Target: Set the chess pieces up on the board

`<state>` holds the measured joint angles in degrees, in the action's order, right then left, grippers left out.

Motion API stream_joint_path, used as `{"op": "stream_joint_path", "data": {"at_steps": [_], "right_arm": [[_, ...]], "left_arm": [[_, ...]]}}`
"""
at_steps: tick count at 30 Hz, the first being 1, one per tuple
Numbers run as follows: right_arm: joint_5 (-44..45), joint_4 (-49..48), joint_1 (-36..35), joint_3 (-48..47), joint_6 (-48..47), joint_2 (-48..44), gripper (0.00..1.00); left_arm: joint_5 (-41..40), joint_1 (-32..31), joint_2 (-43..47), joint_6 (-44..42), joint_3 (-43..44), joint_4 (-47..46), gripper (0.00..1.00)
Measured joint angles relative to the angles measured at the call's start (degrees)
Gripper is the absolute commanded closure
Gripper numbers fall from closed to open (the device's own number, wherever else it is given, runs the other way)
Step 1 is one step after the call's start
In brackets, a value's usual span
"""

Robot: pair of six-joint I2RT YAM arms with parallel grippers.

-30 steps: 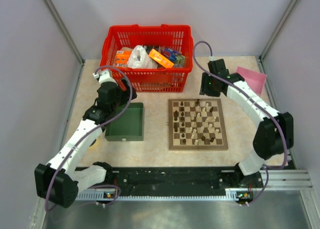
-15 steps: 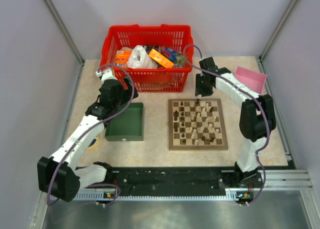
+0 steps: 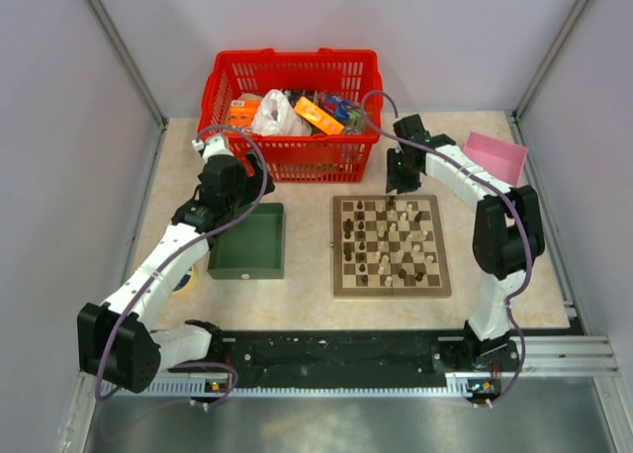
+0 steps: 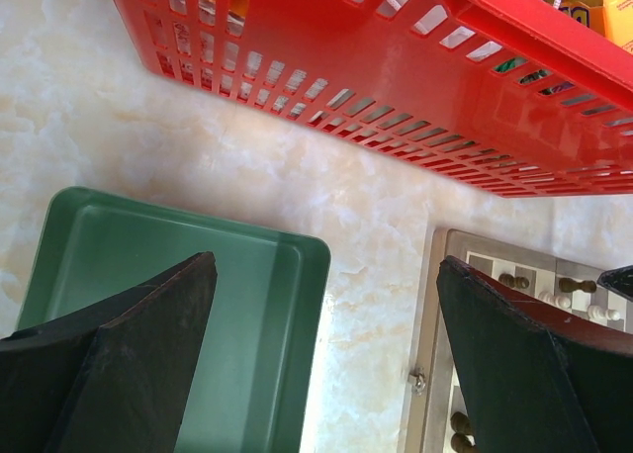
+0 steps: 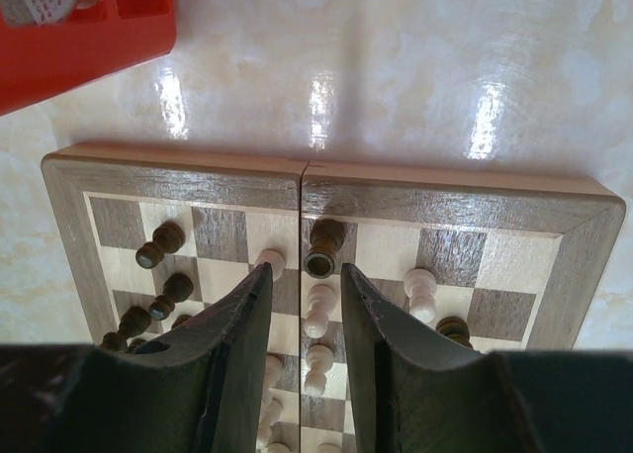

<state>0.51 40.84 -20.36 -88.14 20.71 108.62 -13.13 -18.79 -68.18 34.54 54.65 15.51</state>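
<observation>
The right arm reaches over the far edge of the board [image 5: 445, 186], its gripper [image 5: 305, 273] pointing down, narrowly parted, empty, lined up over a dark one of the scattered chess pieces [image 5: 316, 310]. The left gripper [image 4: 326, 267] hangs wide, empty, left of the board.

Pale grey walls [image 3: 445, 38] enclose a glossy beige marbled tabletop [image 3: 307, 265].
</observation>
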Motion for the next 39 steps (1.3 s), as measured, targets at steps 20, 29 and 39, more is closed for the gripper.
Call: {"op": "stream_joint_path", "data": {"at_steps": [20,29,39], "right_arm": [[-1.2,-0.9,0.0,2.3,0.0,0.9,0.66],[-1.1,-1.0,0.0,2.7,0.0,1.0,0.75],[-1.1,-1.0,0.0,2.7,0.0,1.0,0.82]], "left_arm": [[0.5,0.0,0.0,0.0,0.0,0.0,0.01],[0.5,0.0,0.1,0.0,0.0,0.0,0.01],[0.7,0.0,0.1,0.0,0.0,0.0,0.01]]}}
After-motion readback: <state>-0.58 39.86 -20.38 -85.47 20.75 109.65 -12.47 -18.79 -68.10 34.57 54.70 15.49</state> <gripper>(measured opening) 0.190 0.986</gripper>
